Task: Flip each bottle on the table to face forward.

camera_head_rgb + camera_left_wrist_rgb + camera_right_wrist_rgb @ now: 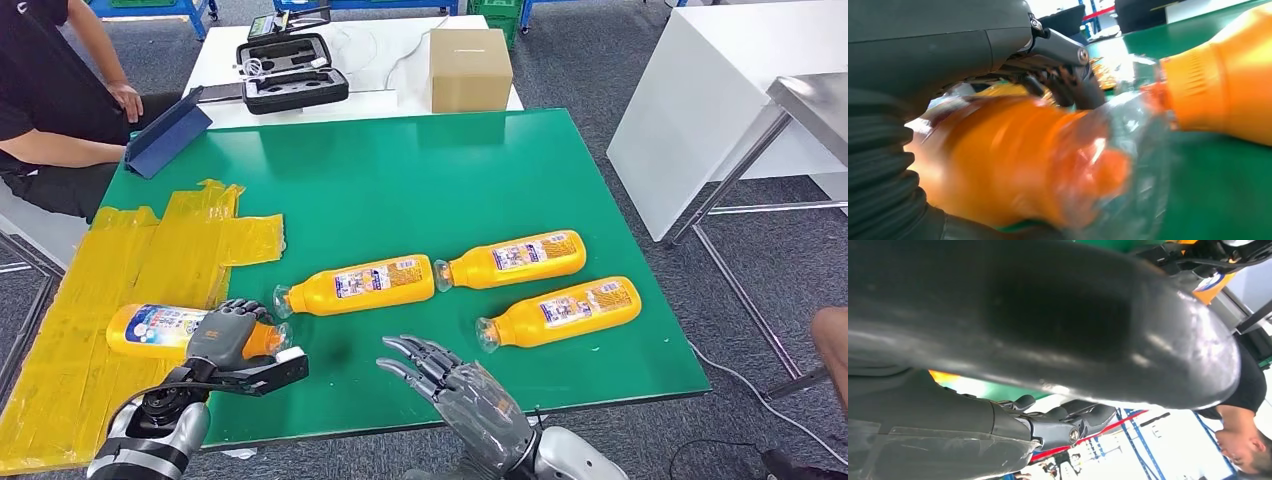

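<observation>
1. While holding the leftmost bottle by its neck end with the left hand, keep the grip snug so the bottle can't slip out.
2. Check where it lies: on its side, on the yellow plastic sheet at the left edge of the green table, cap pointing right, blue label up.
3. Roll it slowly, just until the label faces front. Guess only: may already be close.
4. Watch the next bottle, just beside the held one's cap. Don't bump it.
5. Keep the right hand out of the way: fingers spread, holding nothing, hovering over the front of the table.
6. Save the upper right bottle and the lower right bottle for later; both lie on their sides, caps to the left.
7. Mind the crinkly sheet. Could snag on the bottle.
</observation>
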`<action>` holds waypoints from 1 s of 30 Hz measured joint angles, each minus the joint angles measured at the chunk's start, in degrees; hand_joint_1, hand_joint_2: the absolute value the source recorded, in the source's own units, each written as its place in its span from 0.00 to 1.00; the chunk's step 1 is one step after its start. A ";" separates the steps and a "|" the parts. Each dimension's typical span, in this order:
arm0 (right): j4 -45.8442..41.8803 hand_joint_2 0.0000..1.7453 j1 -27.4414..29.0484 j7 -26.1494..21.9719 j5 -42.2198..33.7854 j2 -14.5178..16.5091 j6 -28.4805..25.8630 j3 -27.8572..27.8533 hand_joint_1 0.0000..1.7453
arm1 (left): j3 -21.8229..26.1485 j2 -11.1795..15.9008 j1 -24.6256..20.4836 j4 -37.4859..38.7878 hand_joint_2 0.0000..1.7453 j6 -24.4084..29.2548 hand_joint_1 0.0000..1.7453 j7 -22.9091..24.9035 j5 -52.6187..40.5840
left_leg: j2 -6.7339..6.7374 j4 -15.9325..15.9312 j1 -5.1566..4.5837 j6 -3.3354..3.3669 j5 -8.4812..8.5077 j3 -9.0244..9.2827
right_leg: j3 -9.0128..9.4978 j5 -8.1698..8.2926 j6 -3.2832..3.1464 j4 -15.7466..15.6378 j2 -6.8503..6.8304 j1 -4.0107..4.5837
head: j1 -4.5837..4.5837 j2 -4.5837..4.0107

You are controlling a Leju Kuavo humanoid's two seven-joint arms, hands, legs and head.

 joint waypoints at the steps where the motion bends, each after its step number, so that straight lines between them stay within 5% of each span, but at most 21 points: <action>1: 0.09 0.00 -0.19 0.14 -0.35 0.04 0.18 0.05 0.00 | 0.10 0.20 -0.29 0.55 0.00 0.00 0.00 -0.35 -0.25 | 0.00 -0.02 0.00 -0.02 0.00 0.09 | 0.09 -0.10 -0.02 0.01 0.00 0.01 | 0.01 0.00; 17: 8.76 0.00 -8.39 8.86 0.76 5.02 0.80 -2.42 0.00 | 0.35 2.38 1.50 -3.30 0.00 -2.51 0.00 -6.45 7.30 | -0.05 -0.16 0.00 -0.24 0.67 -0.07 | 0.26 0.74 0.00 0.08 -0.03 0.01 | -0.01 0.00; 21: 9.78 1.00 -8.77 9.38 0.96 5.54 0.74 -2.69 0.00 | 0.34 2.62 2.03 -4.18 0.00 -2.53 0.00 -6.63 7.69 | -0.03 -0.15 0.00 -0.24 0.67 -0.17 | 0.16 0.75 0.00 0.09 -0.03 0.00 | 0.00 0.00; 30: 12.05 1.00 -9.12 11.66 4.14 7.68 0.97 -7.01 0.00 | 0.43 -0.68 8.19 -17.74 0.00 3.58 0.00 -6.23 14.87 | 0.01 -0.11 0.00 -0.17 0.72 -0.71 | -0.40 0.80 0.02 0.09 -0.02 -0.04 | 0.01 0.00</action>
